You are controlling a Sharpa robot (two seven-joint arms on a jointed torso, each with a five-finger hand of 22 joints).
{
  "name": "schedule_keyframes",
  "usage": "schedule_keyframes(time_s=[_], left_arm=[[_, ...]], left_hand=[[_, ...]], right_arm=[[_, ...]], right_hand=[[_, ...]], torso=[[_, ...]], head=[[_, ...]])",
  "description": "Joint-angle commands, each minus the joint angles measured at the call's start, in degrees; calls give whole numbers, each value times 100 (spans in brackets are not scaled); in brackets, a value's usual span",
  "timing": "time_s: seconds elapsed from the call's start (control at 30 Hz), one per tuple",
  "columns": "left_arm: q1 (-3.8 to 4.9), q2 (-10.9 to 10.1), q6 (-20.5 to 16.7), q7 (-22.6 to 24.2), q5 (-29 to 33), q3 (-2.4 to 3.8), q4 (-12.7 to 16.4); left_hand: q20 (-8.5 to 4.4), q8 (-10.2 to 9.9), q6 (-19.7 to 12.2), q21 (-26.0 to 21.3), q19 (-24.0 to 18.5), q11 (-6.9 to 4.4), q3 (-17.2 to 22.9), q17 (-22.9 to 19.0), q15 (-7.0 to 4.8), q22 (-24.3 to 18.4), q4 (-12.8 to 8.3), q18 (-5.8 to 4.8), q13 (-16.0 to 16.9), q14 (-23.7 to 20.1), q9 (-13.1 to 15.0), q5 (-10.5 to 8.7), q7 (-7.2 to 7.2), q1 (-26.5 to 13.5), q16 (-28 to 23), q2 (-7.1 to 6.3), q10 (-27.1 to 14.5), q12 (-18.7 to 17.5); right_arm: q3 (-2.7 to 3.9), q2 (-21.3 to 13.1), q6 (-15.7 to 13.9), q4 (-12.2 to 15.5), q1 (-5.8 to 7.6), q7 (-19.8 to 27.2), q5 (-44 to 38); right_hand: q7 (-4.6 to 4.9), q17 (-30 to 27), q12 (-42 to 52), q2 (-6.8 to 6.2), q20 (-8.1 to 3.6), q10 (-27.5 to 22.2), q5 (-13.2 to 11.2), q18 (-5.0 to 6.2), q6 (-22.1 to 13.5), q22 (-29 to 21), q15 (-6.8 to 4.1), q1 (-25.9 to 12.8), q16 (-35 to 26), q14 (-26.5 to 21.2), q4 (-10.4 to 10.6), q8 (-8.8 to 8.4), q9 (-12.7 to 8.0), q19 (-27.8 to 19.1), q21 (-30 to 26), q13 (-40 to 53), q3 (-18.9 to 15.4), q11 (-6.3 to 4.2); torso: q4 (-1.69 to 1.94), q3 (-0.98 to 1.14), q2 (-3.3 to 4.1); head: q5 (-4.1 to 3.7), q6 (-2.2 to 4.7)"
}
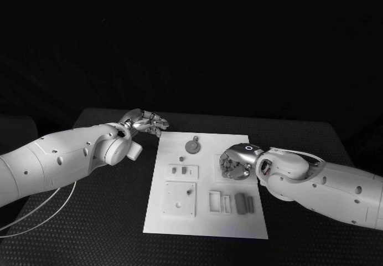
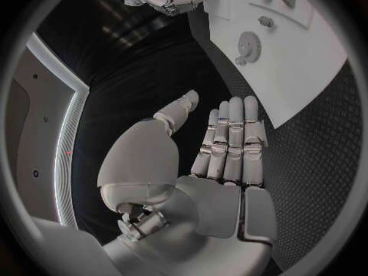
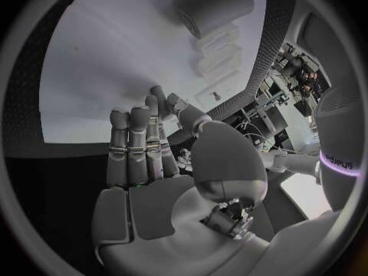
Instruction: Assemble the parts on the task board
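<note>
The black table (image 1: 319, 138) carries the white task board (image 1: 239, 221), a long plate lying at the centre of the head view and running from twelve o'clock down to six o'clock.

The left arm reaches in from nine o'clock. Its left hand (image 1: 145, 122) hovers over bare table just off the board's corner at about eleven o'clock; the left wrist view shows its fingers (image 2: 230, 141) straight, side by side and holding nothing, with the thumb apart from them.

The right arm enters from four o'clock. The right hand (image 1: 237, 162) sits over the right-hand part of the board, near three o'clock of the board's middle. In the right wrist view its fingers (image 3: 134, 147) stand straight and close together, the thumb closed toward the index finger, a small grey cylinder gripped between them.

The grey parts lie on the board. A square plate (image 1: 180, 198) rests at about seven o'clock of the board's centre. A round disc part (image 1: 192, 146) lies near the top, at twelve o'clock. A row of narrow blocks (image 1: 231, 203) lies at five o'clock, below the right hand. A small block pair (image 1: 184, 169) sits between disc and square plate.
</note>
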Motion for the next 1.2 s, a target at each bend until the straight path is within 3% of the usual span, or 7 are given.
schedule_keyframes(time_s=[0.03,0.33,0.53,0.7,0.93,1.2], left_arm=[[14,15,80,61,29,4,-11],[14,23,77,61,29,4,-34],[14,32,67,71,29,4,-60],[14,42,71,71,29,4,-82],[15,87,70,73,29,4,-104],[15,141,85,66,29,5,-111]], left_hand=[[39,23,-24,-31,10,-4,-7,8,38,3,44,101,-1,-6,-8,-24,-5,-36,-27,17,-29,-15],[39,24,-25,-33,11,-4,-8,11,38,3,46,101,-1,-6,-9,-23,-5,-38,-30,19,-30,-14],[39,25,-26,-35,11,-4,-10,14,38,4,48,101,0,-6,-10,-22,-5,-40,-31,20,-30,-14],[39,26,-27,-35,11,-4,-11,16,38,5,49,102,0,-5,-10,-22,-5,-41,-32,21,-30,-13],[39,27,-27,-37,12,-5,-12,19,38,6,50,102,0,-5,-10,-21,-5,-41,-34,21,-29,-12],[39,28,-28,-39,12,-5,-14,23,37,7,50,102,1,-5,-11,-21,-5,-40,-36,21,-29,-12]], right_arm=[[40,-40,-71,69,24,-9,2],[164,-190,-57,303,236,35,201],[263,-203,-91,532,256,95,461],[264,4,-86,612,254,168,579],[256,462,-152,668,158,263,333],[136,932,-125,596,-87,356,220]], right_hand=[[-8,11,26,9,-8,43,7,251,66,8,-1,41,26,41,-25,35,39,48,25,14,-16,-7],[-13,16,29,12,-17,53,7,251,77,9,-7,55,29,55,-25,36,42,62,32,25,-20,-13],[-15,18,29,15,-21,56,7,251,83,10,-10,63,29,61,-25,36,44,66,34,29,-21,-15],[-15,20,29,25,-25,58,7,251,83,10,-12,70,30,67,-25,35,44,72,37,33,-20,-17],[-12,21,25,39,-29,54,7,251,79,10,-12,76,29,71,-26,30,44,76,39,37,-22,-17],[-11,23,23,51,-32,53,7,251,77,11,-12,82,28,74,-27,27,45,77,40,40,-23,-17]], torso=[[-4,5,1],[3,7,1],[-15,-2,-3],[-3,8,2],[-4,1,0],[7,-6,2]], head=[[9,3],[32,21],[64,22],[83,23],[144,24],[215,8]])
